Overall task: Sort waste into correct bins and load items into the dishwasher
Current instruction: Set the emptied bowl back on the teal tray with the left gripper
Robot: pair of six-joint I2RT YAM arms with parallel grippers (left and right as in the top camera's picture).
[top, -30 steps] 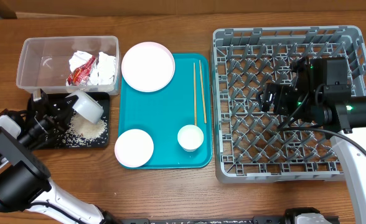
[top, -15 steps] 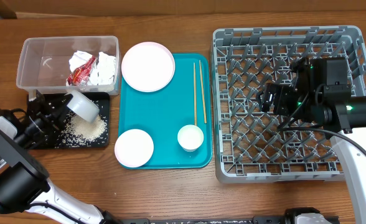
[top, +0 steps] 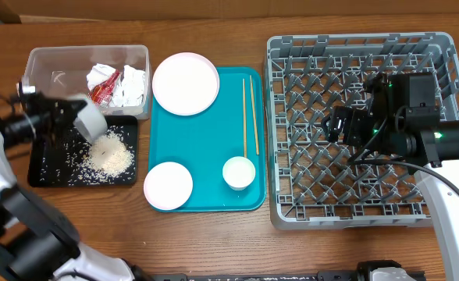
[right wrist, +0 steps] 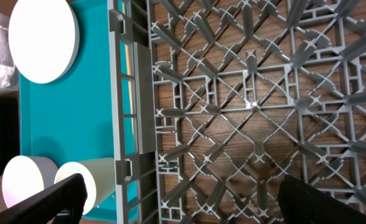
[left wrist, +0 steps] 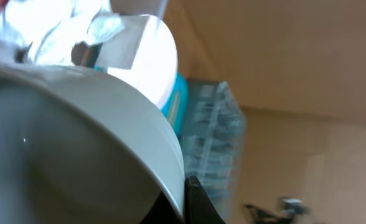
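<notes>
My left gripper (top: 64, 117) is shut on the rim of a white bowl (top: 90, 118), which it holds tilted over the black tray (top: 42, 173). A heap of rice (top: 109, 157) lies in that tray. In the left wrist view the bowl (left wrist: 77, 137) fills the lower left of the frame, with two dark fingertips gripping its rim. The clear tub (top: 42, 74) holds the red-and-white wrapper (top: 104, 90) and crumpled white paper (top: 133, 84). My right gripper (top: 340, 125) hangs open and empty above the grey dish rack (top: 292, 204); its fingers (right wrist: 61, 198) stand wide over the rack lattice (right wrist: 251, 106).
On the teal tray (top: 214, 148) lie a large plate (top: 185, 83), a smaller plate (top: 168, 186), a small white cup (top: 238, 172) and two chopsticks (top: 249, 117). The right wrist view catches the cup (right wrist: 86, 180) and both plates (right wrist: 43, 37) (right wrist: 21, 180) beyond the rack wall.
My left arm has swung up and back, carrying the bowl left and toward the tub's near edge. The rice heap now shows fully. The right arm has not moved.
</notes>
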